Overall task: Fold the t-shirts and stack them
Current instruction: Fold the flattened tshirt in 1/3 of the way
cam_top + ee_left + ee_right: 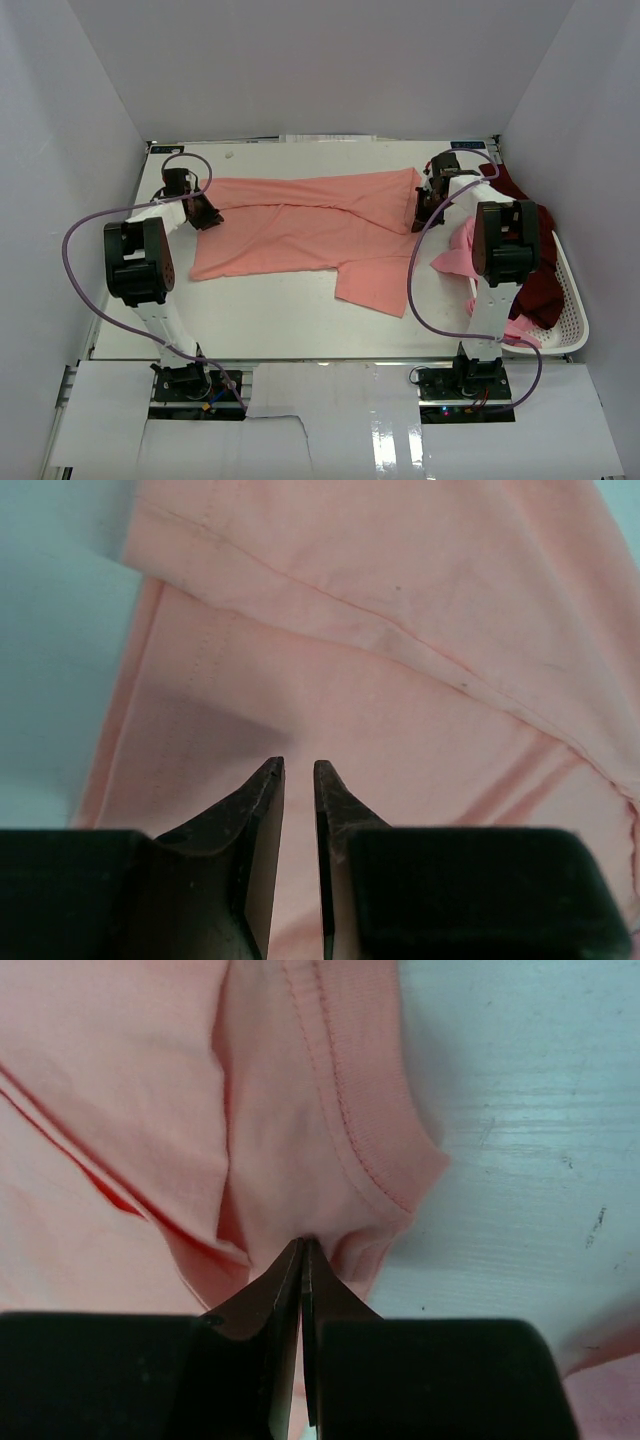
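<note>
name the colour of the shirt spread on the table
The shirt is plain salmon pink, clearest from top external.

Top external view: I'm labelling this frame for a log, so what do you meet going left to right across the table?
left gripper → salmon-pink t-shirt → right gripper → dark maroon t-shirt → outer rim of the white basket

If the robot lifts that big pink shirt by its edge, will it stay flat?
Probably not: the salmon-pink cloth t-shirt bunches where the right hand pinches it, so it would likely droop. It looks thin and folds over itself, so it is probably light.
</note>
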Robot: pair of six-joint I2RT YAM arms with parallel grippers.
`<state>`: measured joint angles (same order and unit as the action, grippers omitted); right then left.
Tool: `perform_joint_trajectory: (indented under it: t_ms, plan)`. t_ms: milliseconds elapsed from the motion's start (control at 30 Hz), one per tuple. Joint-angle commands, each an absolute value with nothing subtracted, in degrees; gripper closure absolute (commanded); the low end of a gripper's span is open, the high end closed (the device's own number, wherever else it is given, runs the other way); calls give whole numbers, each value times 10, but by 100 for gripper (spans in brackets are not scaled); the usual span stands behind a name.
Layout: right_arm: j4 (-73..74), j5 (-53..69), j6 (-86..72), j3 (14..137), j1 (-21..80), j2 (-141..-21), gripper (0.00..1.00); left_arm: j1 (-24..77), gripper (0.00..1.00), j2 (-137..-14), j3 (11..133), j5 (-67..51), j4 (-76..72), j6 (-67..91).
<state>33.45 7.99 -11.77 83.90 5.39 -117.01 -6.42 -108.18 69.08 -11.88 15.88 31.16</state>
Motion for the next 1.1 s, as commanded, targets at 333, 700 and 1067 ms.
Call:
perform_joint_trajectory:
  t_ms: [333, 700, 1067]
  plan:
    - [338, 69, -115, 841, 47, -1178, 79, -70, 72, -1105, 707, -71, 192, 291]
    - [330, 85, -123, 831, 30, -1177, 68, -94, 73, -1134, 706, -85, 187, 295]
    - [317, 107, -130, 809, 18, -1164, 33, -120, 73, -1172, 736, -89, 188, 284]
